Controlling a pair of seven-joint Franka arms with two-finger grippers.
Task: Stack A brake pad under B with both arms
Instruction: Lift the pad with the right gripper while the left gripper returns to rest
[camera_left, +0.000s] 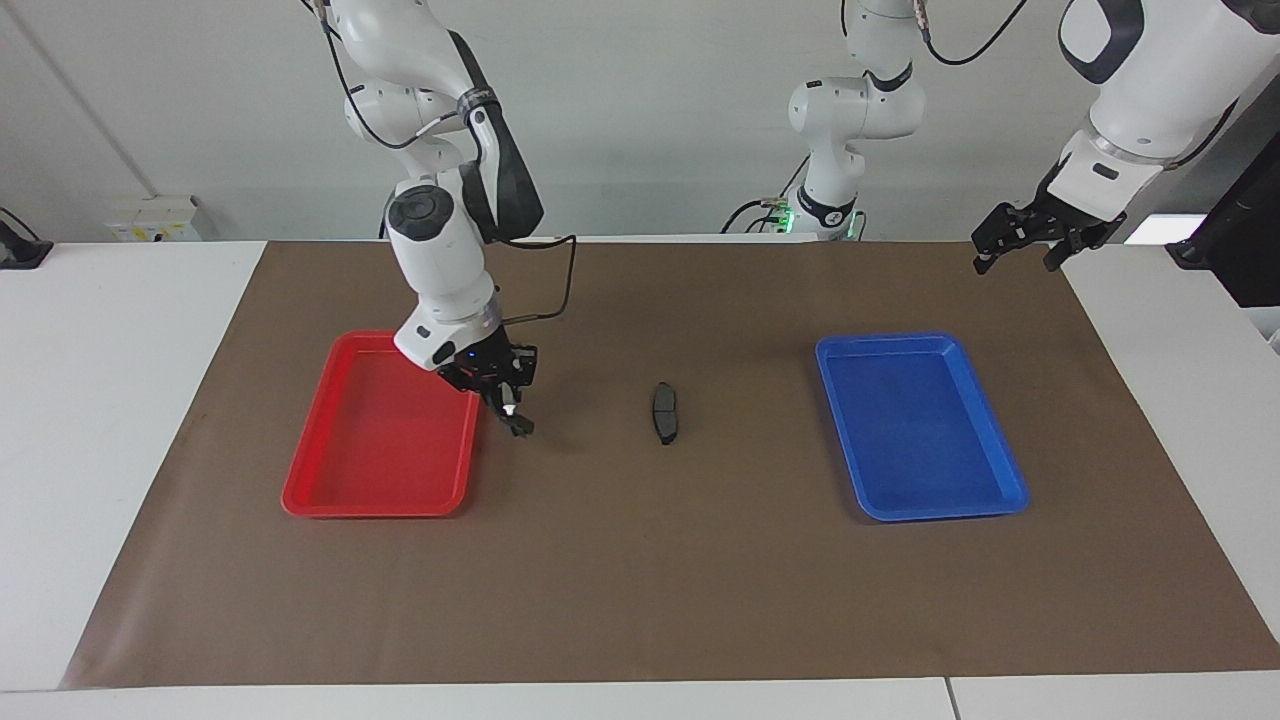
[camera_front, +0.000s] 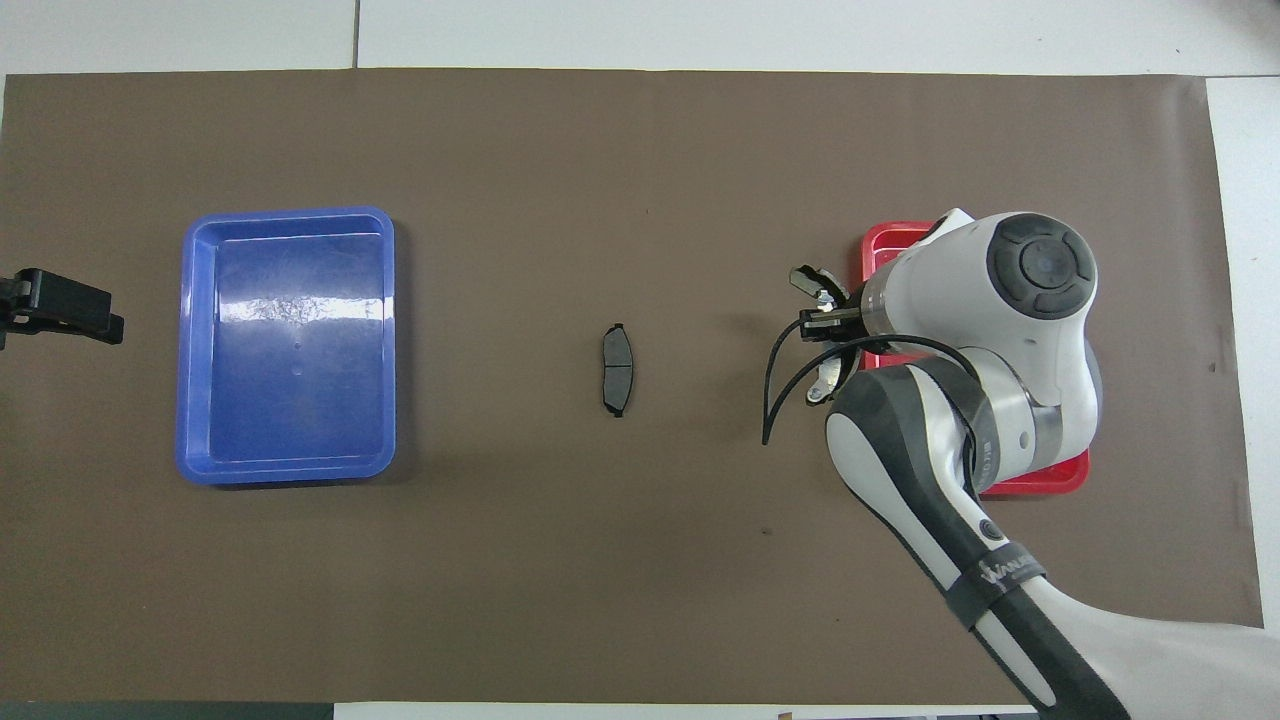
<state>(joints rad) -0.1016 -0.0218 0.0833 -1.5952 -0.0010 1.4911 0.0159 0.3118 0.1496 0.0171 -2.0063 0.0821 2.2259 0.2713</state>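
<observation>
Two trays flank the work: a red tray at the right arm's end and a blue tray at the left arm's end, both on brown paper. Between them lies the A brake pad — flat, stiff and dense by its look, so it should sit steady as a base. Clamped in the right gripper, brake shoe B hangs over the paper just beside the red tray; I judge it rigid and weighty, best gripped mid-arc. Spread wide and empty, the left gripper waits over the paper's edge.
</observation>
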